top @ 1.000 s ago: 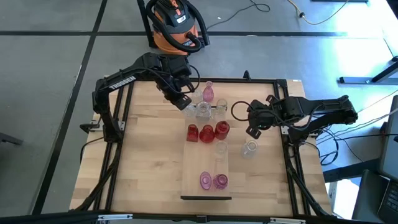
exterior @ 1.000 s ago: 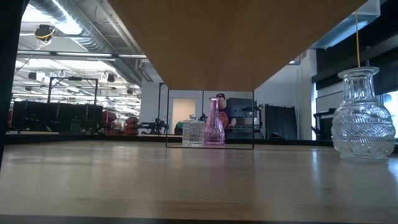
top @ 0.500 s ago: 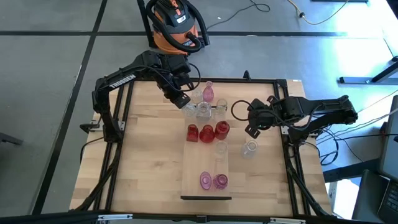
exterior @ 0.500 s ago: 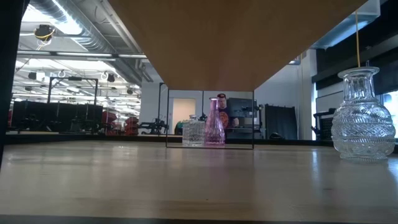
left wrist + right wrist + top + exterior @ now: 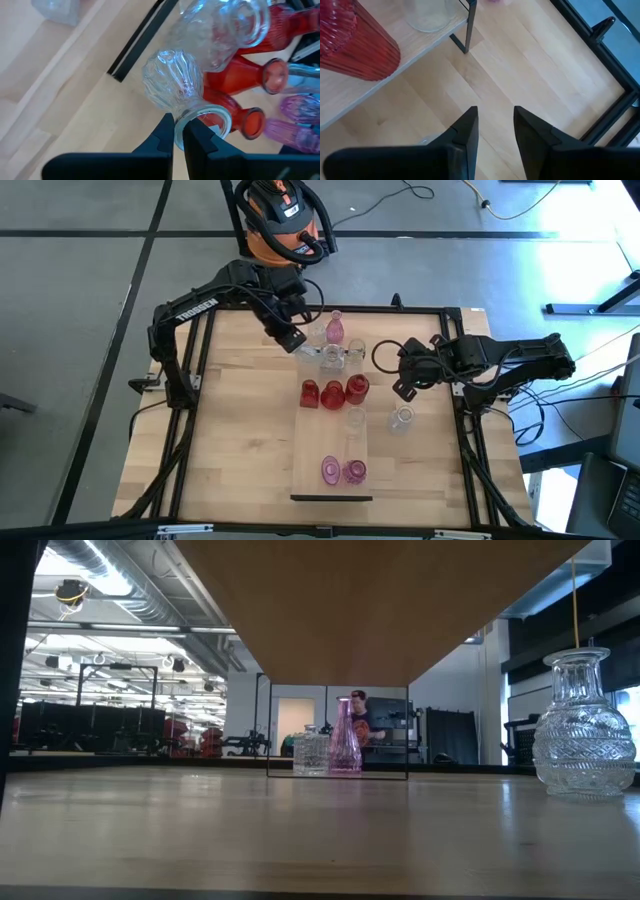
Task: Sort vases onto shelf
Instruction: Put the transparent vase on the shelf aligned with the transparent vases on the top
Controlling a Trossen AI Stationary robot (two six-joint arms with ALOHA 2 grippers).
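The left gripper pinched a clear vase by its rim (just beside the shelf's far end); the right gripper hung released nearby.

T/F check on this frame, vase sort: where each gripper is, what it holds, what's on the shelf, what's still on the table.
1. The left gripper is shut on the rim of a clear vase. True.
2. The right gripper holds a red vase. False: its fingers are open and empty above the bare tabletop, beside the shelf.
3. Three red vases stand in a row on the shelf. True.
4. No vase is left on the table off the shelf. False: a clear vase stands on the table by the shelf's right side.
5. Two pink vases stand near the shelf's near end. True.
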